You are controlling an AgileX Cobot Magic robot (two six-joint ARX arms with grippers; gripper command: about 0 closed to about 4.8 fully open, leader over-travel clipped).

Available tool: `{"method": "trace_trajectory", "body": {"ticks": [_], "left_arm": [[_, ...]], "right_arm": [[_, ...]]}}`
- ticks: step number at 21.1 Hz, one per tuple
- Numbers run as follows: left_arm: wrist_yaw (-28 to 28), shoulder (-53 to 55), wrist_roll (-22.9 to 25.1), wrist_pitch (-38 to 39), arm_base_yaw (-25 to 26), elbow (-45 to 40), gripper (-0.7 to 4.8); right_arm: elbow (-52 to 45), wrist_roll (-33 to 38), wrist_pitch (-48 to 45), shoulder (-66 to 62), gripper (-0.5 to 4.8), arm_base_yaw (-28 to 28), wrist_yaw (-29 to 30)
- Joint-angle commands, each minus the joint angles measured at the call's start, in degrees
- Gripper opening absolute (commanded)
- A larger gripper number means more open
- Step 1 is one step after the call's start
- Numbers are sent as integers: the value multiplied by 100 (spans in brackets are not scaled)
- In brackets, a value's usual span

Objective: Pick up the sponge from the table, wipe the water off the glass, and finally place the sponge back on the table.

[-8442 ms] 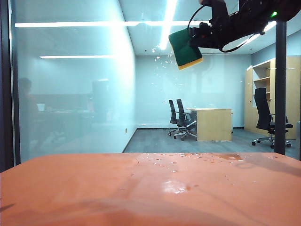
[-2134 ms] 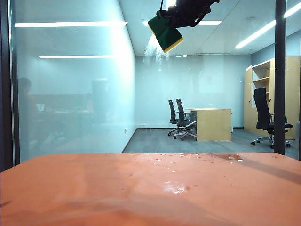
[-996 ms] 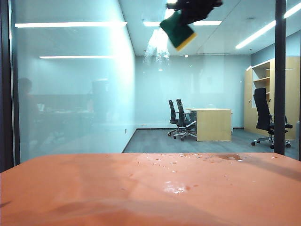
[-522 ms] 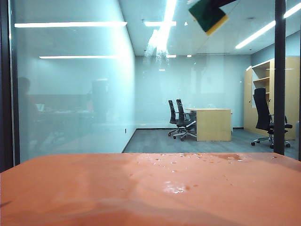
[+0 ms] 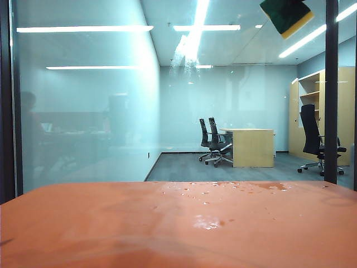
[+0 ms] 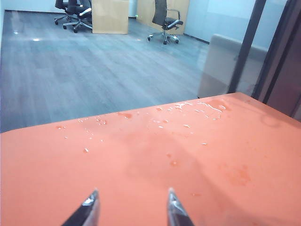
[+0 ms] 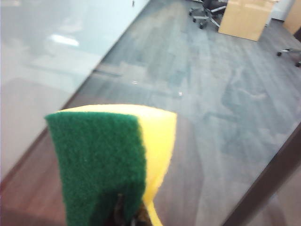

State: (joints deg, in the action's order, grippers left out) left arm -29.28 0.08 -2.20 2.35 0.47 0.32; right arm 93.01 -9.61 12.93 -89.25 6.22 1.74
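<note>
1. Exterior view: the small rectangular sponge, dark green scouring face w/ a yellow foam edge (image 5: 286,15), sits at the upper right of the frame, tilted, its top cut off by the frame's upper edge. The right gripper itself is out of frame here. Behind it is the large clear glass pane (image 5: 89,111) w/ dark vertical frame bars at far left and right. Faint whitish water streaks (image 5: 184,53) show on the glass, upper centre. The wide orange-red matte table (image 5: 111,229) fills the bottom third; droplets near its far edge and a small puddle (image 5: 207,222) at centre. Rest of the surface is bare, lots of room.

2. Left wrist view: left gripper (image 6: 132,207) at the bottom centre, fingers spread wide, nothing between them, low over bare table. Droplets lie nearer the table's far edge; table corner at right.

3. Right wrist view: right gripper (image 7: 126,214) at the bottom centre, mostly hidden, pinched tight on the sponge's lower end. Sponge fills the lower left to centre, green face to the camera.
</note>
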Motion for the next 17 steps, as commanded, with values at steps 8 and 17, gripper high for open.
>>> {"method": "trace_trajectory", "body": {"ticks": [8,17], "left_arm": [[11,7,24,-74,0,22,183],[9,7,24,-72,0,22,183]], "right_arm": [[-2942,992,-1808,1440,-9,-76,17],[-5136,2092,-3102,1604,-9,-26,575]]}}
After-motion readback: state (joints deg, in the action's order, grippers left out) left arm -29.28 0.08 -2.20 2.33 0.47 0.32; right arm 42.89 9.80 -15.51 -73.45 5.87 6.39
